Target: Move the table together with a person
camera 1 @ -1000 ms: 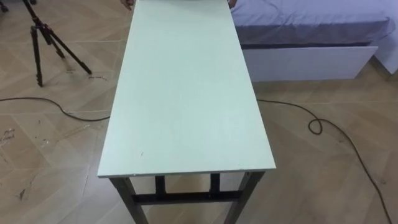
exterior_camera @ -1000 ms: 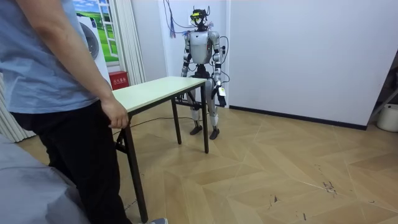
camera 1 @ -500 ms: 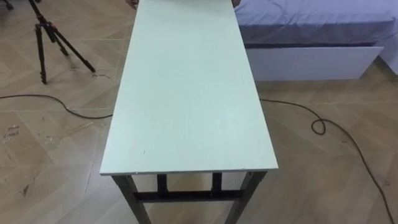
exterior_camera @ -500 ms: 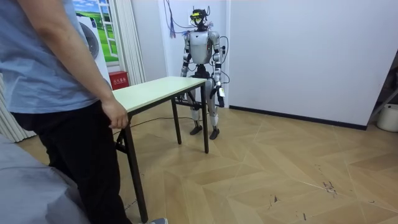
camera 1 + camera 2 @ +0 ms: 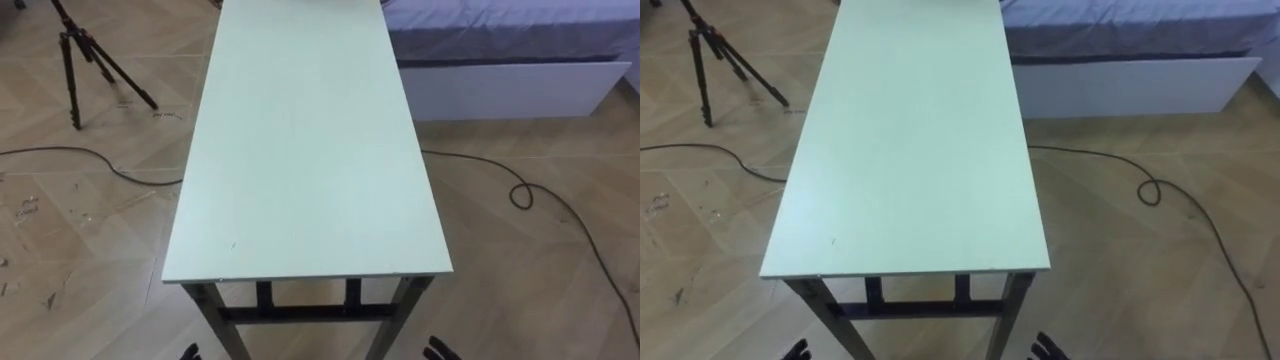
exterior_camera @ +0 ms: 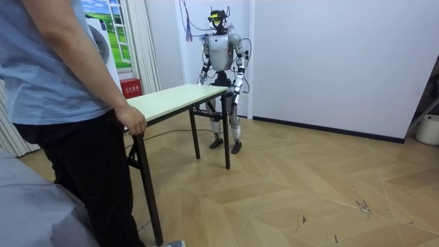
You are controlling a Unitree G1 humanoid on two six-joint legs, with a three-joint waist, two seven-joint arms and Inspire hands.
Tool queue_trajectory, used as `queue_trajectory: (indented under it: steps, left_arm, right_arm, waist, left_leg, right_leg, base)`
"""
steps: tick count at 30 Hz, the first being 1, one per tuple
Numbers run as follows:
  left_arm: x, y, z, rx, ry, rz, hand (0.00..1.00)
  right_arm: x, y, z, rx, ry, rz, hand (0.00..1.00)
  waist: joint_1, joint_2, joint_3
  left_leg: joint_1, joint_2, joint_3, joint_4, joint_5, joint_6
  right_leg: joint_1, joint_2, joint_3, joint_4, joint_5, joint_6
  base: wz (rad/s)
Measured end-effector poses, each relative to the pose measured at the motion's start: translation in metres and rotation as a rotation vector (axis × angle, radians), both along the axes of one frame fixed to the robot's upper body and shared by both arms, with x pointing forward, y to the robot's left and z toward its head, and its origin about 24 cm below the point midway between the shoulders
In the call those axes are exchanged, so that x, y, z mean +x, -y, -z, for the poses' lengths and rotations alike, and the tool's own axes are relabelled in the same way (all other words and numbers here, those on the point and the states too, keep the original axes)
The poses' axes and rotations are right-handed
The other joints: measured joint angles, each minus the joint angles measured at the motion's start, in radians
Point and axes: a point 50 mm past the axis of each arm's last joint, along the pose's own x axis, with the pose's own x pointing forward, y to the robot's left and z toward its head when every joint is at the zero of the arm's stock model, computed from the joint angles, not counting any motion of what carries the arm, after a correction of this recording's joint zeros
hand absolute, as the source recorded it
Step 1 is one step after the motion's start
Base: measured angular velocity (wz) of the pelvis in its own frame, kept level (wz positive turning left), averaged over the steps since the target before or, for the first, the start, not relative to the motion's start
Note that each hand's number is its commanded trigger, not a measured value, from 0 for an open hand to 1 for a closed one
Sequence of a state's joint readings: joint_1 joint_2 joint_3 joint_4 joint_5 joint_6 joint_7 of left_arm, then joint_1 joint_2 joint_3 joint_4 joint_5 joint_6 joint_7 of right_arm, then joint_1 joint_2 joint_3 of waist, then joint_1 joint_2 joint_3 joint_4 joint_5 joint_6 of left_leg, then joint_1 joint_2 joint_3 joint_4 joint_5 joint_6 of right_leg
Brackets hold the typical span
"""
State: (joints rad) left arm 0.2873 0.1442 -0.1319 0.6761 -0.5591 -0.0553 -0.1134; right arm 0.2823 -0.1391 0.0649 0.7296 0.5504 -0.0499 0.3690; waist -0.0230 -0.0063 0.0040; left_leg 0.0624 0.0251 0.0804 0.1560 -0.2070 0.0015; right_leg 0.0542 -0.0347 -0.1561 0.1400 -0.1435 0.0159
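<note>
While nothing is yet gripped at your end, enter the step in hand as: take hold of the near short edge.

Item 1, table (image 5: 305, 150): long pale top on dark legs. It runs up the middle of the frame from lower centre to the top edge and appears to stand on the floor.

Item 2, right robot hand (image 5: 436, 350): bottom edge of the frame, right of centre, below the near corner. Its fingertips are spread, it holds nothing, and it is apart from the table.

Item 3, left robot hand (image 5: 190, 352): bottom edge, left of centre. Too little of it shows to tell its state.

Item 4, person (image 6: 55, 82): left of the room view, at the far end. The person's hand (image 6: 132, 122) is curled over that edge.

Item 5, surroundings: tripod (image 5: 90, 60) upper left, bed (image 5: 500, 40) upper right, cable (image 5: 520, 195) looped on the floor at right.

Handling notes: bring both robot hands up evenly under the two near corners, outside the legs, so the load sits level. Close firmly before you lift, because a one-sided grip would likely twist the top against the person's hold. Match the person's height and pace. Mind the cable and tripod once you step.
</note>
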Motion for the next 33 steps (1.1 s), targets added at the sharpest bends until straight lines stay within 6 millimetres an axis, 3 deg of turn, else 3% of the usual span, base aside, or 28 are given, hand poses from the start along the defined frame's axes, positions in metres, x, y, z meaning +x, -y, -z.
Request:
queue_trajectory:
  steps: [5, 10, 19, 25, 33]
  left_arm:
    - [0.001, 0.02, -0.013, -0.161, 0.083, -0.023, 0.0]
    - [0.017, 0.043, -0.035, -0.394, 0.217, -0.031, 0.0]
    - [0.039, 0.065, -0.062, -0.582, 0.343, 0.04, 0.0]
    - [0.045, 0.068, -0.073, -0.616, 0.382, 0.067, 0.0]
    - [0.052, 0.061, -0.075, -0.6, 0.357, 0.086, 0.0]
  right_arm:
    - [0.0, -0.02, -0.018, 0.13, 0.11, -0.022, 0.0]
    - [0.018, -0.039, -0.035, 0.298, 0.229, -0.024, 0.0]
    - [0.041, -0.065, -0.06, 0.423, 0.34, -0.132, 0.0]
    - [0.05, -0.065, -0.065, 0.413, 0.363, -0.183, 0.0]
    - [0.054, -0.056, -0.067, 0.412, 0.345, -0.173, 0.0]
  waist:
    - [-0.002, 0.0, 0.0005]
    - [-0.003, -0.004, 0.0004]
    - [-0.013, -0.006, 0.0046]
    - [-0.031, -0.013, 0.0157]
    - [-0.028, -0.01, 0.0139]
  left_leg:
    - [-0.004, 0.0, -0.002, 0.008, 0.0, 0.0]
    - [0.004, -0.001, -0.002, 0.009, 0.0, 0.0]
    - [0.004, -0.001, -0.003, 0.009, 0.0, 0.0]
    - [-0.001, -0.001, -0.005, 0.007, 0.0, 0.0]
    - [0.002, 0.0, -0.003, 0.01, 0.0, 0.001]
  right_leg:
    - [-0.003, -0.001, -0.001, 0.003, -0.001, 0.001]
    - [0.0, -0.002, 0.001, 0.013, -0.005, 0.0]
    - [0.001, -0.002, 0.001, 0.015, -0.005, 0.0]
    - [-0.004, -0.001, -0.001, 0.015, -0.005, 0.0]
    - [-0.003, -0.002, -0.006, 0.015, -0.005, 0.0]
  base:
    - [0.0]
    - [0.0]
    - [0.0]
    - [0.0]
    - [0.0]
